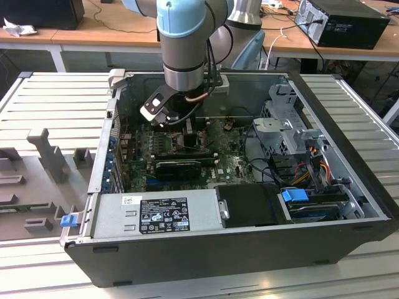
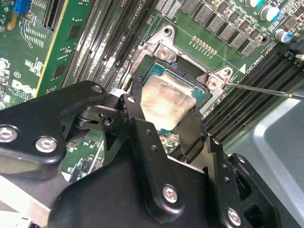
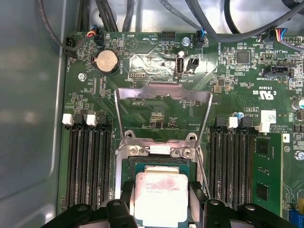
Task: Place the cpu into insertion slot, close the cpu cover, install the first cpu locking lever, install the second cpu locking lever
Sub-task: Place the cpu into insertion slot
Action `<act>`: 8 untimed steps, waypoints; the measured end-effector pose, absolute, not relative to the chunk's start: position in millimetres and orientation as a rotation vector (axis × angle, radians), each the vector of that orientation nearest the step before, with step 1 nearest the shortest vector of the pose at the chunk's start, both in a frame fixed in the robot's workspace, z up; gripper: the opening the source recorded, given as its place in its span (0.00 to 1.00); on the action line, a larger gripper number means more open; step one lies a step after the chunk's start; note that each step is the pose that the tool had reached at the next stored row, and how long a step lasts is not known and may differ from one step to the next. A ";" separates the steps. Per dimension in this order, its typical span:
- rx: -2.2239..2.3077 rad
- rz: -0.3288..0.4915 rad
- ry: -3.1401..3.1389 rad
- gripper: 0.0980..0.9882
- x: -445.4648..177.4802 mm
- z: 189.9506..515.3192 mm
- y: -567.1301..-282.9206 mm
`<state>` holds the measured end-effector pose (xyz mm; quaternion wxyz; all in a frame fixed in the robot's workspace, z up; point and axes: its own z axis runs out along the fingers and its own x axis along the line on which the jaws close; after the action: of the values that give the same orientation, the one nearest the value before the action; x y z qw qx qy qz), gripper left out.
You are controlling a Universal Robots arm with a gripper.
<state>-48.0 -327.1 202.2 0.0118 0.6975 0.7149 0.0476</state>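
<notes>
Exterior view: arm reaches down into open computer case [image 1: 249, 246]; gripper [image 1: 182, 126] low over green board.

Second wrist view: gripper [image 2: 166, 108] clenched on chip [image 2: 168, 100] by two opposite edges. Socket [image 2: 160, 72] sits just beneath; whether chip is seated is unclear.

First wrist view: chip [image 3: 159, 197] between fingers [image 3: 127, 192]. Cover [image 3: 164, 91] stands open just beyond fingertips.

Judgement: chip light, stiff, with fragile underside; edge hold suits it.
</notes>
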 end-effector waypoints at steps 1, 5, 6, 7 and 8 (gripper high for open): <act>2.175 0.149 2.229 0.50 -48.0 202.0 -327.1; 2.176 0.149 2.229 0.50 -47.5 200.7 -327.1; 2.176 0.149 2.228 0.50 -47.5 200.4 -327.1; 2.176 0.149 2.228 0.50 -47.5 200.1 -327.0; 2.177 0.149 2.228 0.50 -47.4 199.6 -327.0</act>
<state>-47.4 -327.0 199.6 0.0117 0.6980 0.7144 0.0477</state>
